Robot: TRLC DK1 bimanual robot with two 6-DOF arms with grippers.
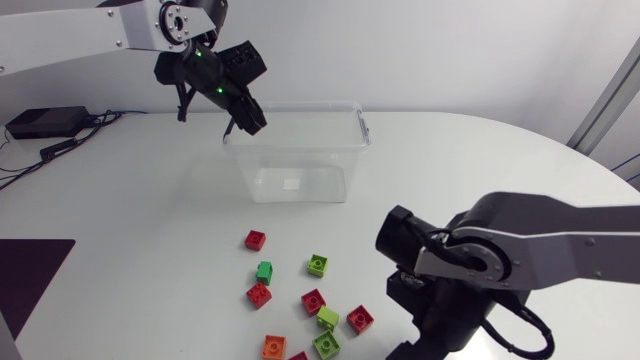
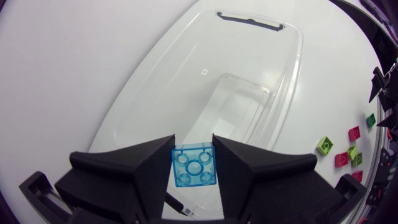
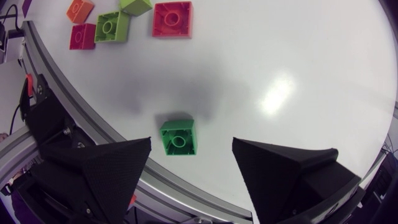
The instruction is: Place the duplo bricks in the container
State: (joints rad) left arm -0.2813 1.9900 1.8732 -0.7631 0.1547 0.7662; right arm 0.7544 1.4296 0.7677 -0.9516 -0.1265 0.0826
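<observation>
So, your left gripper (image 2: 194, 142) is clamped on the translucent blue brick (image 2: 195, 165), with a finger pressed to each side. The container (image 2: 140, 99) opens below and ahead of it, and its long axis runs away from your fingertips.

Agreed, though from above you hang over the container's near corner, not over its middle. I'd judge you need a little travel ahead along that axis before you let go, or the brick may clip the wall.

And your right gripper (image 3: 191, 142)? Its fingers stand wide apart, with a green brick (image 3: 180, 138) flat on the table directly under the gap, touching neither finger.

Yes, that one is for your right arm. It only needs you to come straight down and close. A red brick (image 3: 172, 18) and a few more loose ones lie ahead of that gripper, all well apart from the container. Your left arm is the nearer one for a drop, so in my view the release comes first
</observation>
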